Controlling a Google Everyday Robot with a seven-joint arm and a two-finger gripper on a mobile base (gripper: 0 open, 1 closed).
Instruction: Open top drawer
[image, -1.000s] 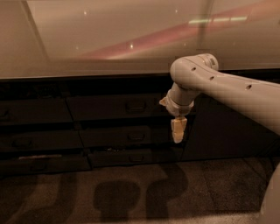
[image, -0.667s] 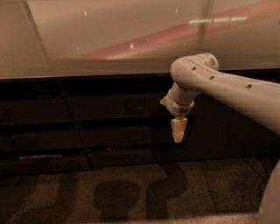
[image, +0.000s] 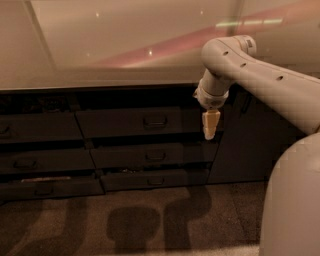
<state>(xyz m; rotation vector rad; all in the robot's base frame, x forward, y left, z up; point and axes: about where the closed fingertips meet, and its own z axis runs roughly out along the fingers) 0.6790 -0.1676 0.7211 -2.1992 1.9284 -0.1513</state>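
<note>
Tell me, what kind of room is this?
Probably a kitchen or break room: a long pale countertop, stacked dark drawers such as the top drawer beneath it, and a tall cabinet door. The gripper hangs before the drawers' right end.

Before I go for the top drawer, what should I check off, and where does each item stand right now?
1. Top drawer in view: ok, most of the front visible, looks shut.
2. Loop pull unobstructed: ok.
3. Pincer lined up with the pull: not ok, it hangs pointing down to the pull's right, near the drawer's right end.
4. Pincer on the pull: not ok, clearly apart.
5. Pincer's gap from the drawer front: cannot tell.
</note>
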